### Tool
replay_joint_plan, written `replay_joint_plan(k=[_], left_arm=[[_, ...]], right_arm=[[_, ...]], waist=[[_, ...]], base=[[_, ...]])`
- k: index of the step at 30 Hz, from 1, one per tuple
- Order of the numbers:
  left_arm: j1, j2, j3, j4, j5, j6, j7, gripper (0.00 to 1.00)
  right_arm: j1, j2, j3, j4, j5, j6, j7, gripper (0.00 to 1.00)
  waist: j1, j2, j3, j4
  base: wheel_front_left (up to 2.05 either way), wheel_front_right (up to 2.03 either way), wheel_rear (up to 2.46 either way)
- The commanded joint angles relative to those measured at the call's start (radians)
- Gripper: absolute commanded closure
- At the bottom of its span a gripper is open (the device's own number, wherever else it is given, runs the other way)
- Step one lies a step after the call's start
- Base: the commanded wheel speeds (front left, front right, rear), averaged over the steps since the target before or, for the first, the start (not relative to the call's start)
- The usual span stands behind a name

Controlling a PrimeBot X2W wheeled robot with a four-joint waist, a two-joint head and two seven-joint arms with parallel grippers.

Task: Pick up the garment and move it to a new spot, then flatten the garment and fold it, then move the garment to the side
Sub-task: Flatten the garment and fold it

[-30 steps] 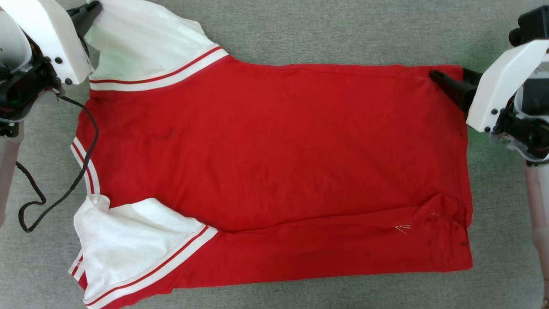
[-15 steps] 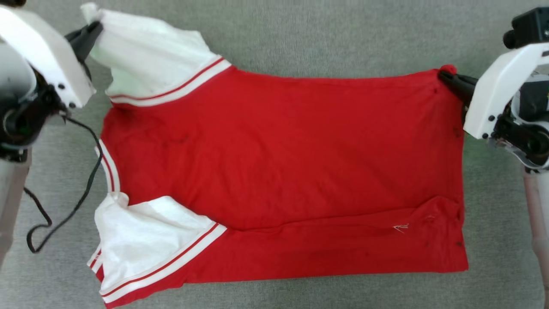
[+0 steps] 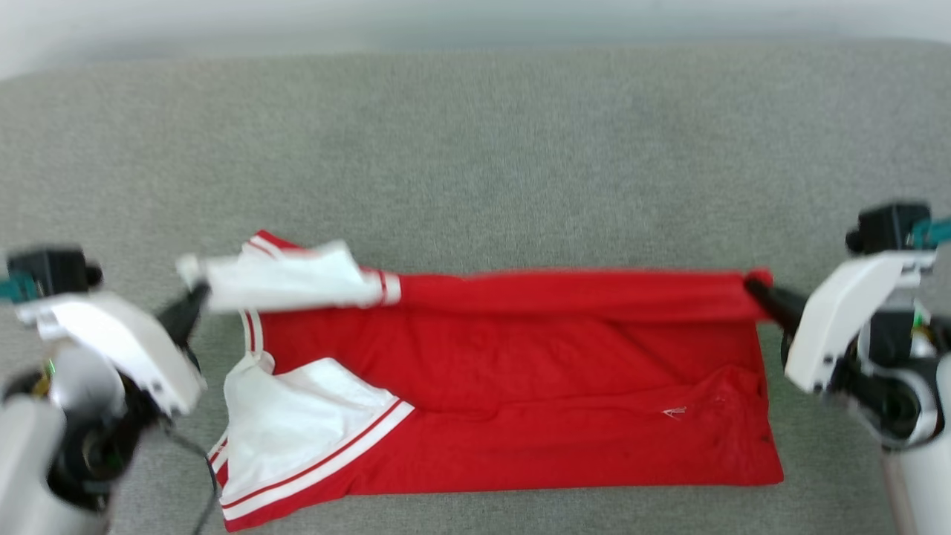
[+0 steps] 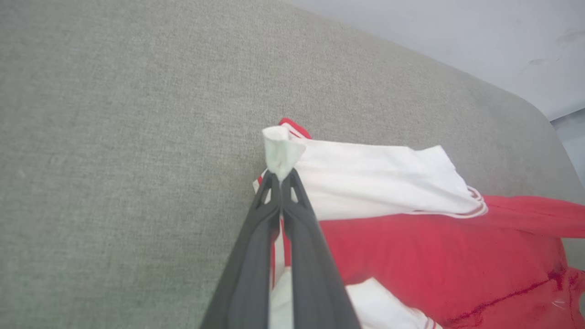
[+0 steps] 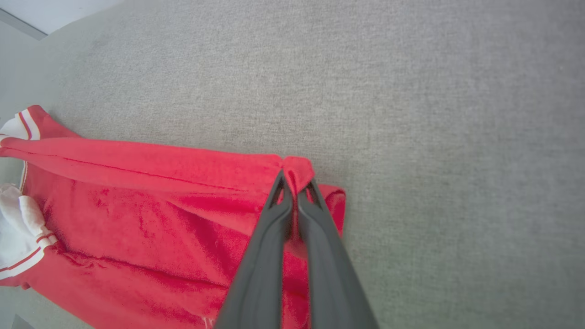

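The garment [image 3: 520,386], a red T-shirt with white sleeves, lies on the grey cloth surface, its far edge lifted and drawn taut between my two grippers. My left gripper [image 3: 195,297] is shut on the tip of the far white sleeve [image 4: 281,155]. At the other end, my right gripper [image 3: 754,286] is shut on the far red hem corner [image 5: 297,171]. The near white sleeve [image 3: 297,431] lies flat on the near half of the garment.
Grey cloth surface [image 3: 475,163] stretches wide behind the garment, ending at a pale wall [image 4: 457,32]. A black cable [image 3: 204,475] hangs below my left wrist near the garment's left edge.
My right gripper has shut on the hem corner. Both grippers have lifted the far edge and carried it toward the near side; the head camera has tilted up, showing more surface beyond.
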Motion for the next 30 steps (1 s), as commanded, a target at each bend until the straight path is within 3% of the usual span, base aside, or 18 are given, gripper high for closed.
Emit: replay_joint_plan(k=[1,10,11,12,13,19,24,30], left_arm=[[0.058,-0.008,0.005,-0.015,-0.007,0.013,-0.017,1.0],[0.304,-0.06,0.001,-0.02,-0.081,0.041,-0.037,1.0],[0.31,-0.072,-0.004,-0.016,-0.09,0.034,-0.032,0.77],[0.315,-0.078,-0.009,-0.01,-0.093,0.03,-0.031,0.11],[0.321,-0.081,-0.018,-0.001,-0.092,0.026,-0.027,0.0],[0.309,-0.136,-0.022,0.034,-0.076,-0.002,-0.109,0.0],[0.288,-0.138,-0.016,0.034,-0.012,-0.025,-0.216,0.0],[0.259,-0.152,-0.024,-0.006,0.093,-0.009,-0.349,0.0]], right_arm=[[0.046,0.005,-0.009,-0.002,0.004,0.0,-0.006,1.0],[0.213,0.029,-0.039,0.032,0.018,0.0,-0.051,1.0],[0.22,0.03,-0.038,0.034,0.017,0.0,-0.06,0.63],[0.228,0.033,-0.035,0.037,0.017,0.0,-0.071,0.0],[0.237,0.04,-0.03,0.042,0.02,0.0,-0.078,0.0],[0.278,0.051,-0.012,0.061,0.024,0.0,-0.149,0.0],[0.311,0.033,-0.015,0.01,0.014,0.0,-0.23,0.0],[0.333,0.011,-0.058,-0.067,-0.001,0.0,-0.226,0.0]], waist=[[0.0001,0.0,-0.041,0.008],[0.0001,0.0,-0.085,0.01],[0.0001,0.0,-0.084,0.011],[0.0001,0.0,-0.084,0.011],[0.0001,0.0,-0.084,0.01],[0.0001,0.0,-0.103,0.006],[0.0001,0.0,-0.135,0.005],[0.0001,0.0,-0.172,-0.003]], base=[[0.0,0.0,0.0],[0.0,0.0,0.0],[0.0,0.0,0.0],[0.0,0.0,0.0],[0.0,0.0,0.0],[0.0,0.0,0.0],[0.0,0.0,0.0],[0.0,0.0,0.0]])
